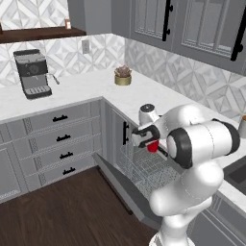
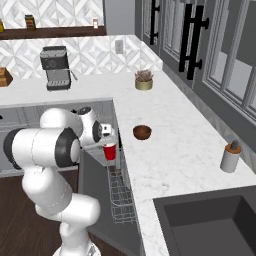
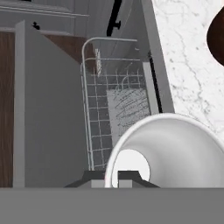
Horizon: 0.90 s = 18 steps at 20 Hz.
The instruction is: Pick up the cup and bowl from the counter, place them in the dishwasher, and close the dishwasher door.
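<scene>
Cup, small, bright red and tapered with a white inside, is clamped at its rim by the hand and hangs upright above the silver wire rack of the dishwasher, whose flat grey door stands lowered over dark wood flooring. Bowl, round, dark brown and wood-like, sits on the white, faintly veined marble-look table near its edge, just beside the dishwasher opening. Grey cabinets with black bar handles line the room above.

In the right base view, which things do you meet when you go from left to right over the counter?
Coffee machine → cup, held by the gripper → bowl → soap dispenser.
</scene>
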{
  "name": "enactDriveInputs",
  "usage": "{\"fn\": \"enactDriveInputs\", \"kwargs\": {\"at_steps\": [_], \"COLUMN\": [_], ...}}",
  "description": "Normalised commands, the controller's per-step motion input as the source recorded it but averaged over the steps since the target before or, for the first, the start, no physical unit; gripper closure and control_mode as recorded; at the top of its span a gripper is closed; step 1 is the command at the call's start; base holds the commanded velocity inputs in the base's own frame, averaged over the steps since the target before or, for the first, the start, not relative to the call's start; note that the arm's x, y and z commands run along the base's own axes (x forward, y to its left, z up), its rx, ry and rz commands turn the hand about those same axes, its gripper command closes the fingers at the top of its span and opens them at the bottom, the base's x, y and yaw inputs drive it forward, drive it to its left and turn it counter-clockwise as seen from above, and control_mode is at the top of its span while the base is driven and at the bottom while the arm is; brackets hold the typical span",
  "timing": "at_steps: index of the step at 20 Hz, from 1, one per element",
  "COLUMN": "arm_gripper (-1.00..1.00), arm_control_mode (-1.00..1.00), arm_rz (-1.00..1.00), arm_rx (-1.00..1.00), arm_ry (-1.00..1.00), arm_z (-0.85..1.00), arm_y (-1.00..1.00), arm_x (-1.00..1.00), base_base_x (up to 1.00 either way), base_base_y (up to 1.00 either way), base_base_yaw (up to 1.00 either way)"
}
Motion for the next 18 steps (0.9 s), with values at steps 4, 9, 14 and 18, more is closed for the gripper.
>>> {"fn": "enactDriveInputs", "kwargs": {"at_steps": [4,9,14,18], "arm_gripper": [1.0,1.0,1.0,1.0], "arm_control_mode": [-1.0,-1.0,-1.0,-1.0], "arm_rz": [0.0,0.0,0.0,0.0], "arm_rx": [-0.03,-0.05,-0.07,-0.11], "arm_ry": [0.0,0.0,0.0,0.0], "arm_z": [-0.34,-0.58,-0.57,-0.55], "arm_y": [0.7,0.49,0.14,0.0], "arm_x": [0.12,0.35,0.61,0.69], "base_base_x": [0.0,0.0,0.0,0.0], "base_base_y": [0.0,0.0,0.0,0.0], "base_base_yaw": [0.0,0.0,0.0,0.0]}}
